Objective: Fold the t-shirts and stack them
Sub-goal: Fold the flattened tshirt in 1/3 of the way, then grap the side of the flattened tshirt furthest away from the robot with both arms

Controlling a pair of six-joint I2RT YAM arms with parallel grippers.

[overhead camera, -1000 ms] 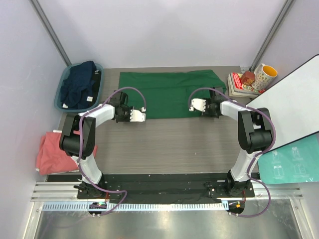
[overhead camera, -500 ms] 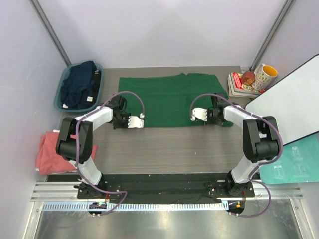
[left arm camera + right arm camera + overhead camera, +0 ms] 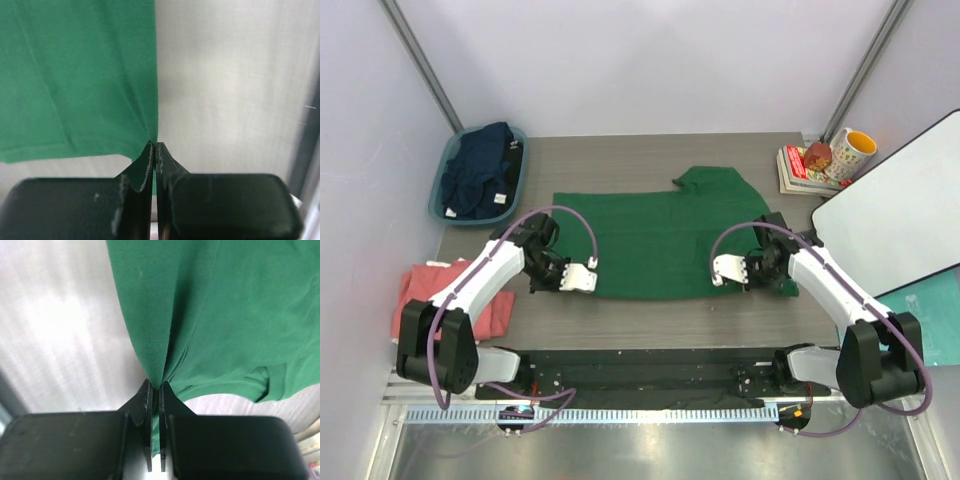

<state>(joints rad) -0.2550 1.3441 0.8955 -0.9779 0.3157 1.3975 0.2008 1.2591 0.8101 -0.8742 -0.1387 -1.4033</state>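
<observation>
1. Lower left of the top view: the salmon-pink t-shirt (image 3: pixel 428 302) lies crumpled at the table's (image 3: pixel 650 318) left edge.
2. Left of centre, the left gripper (image 3: pixel 584 280) is pinched tight on the dark green t-shirt's (image 3: pixel 655 240) near left corner.
3. Right of centre, the right gripper (image 3: pixel 724 272) is clamped on a bunched fold at the shirt's near right edge.
4. The green shirt lies spread across mid-table, with a flap reaching toward the upper right.
5. Upper left: the navy t-shirt (image 3: pixel 475 172) is heaped in a teal tub (image 3: pixel 437 197).
6. Upper right: a mug (image 3: pixel 853 150) stands on books (image 3: pixel 796 172).
</observation>
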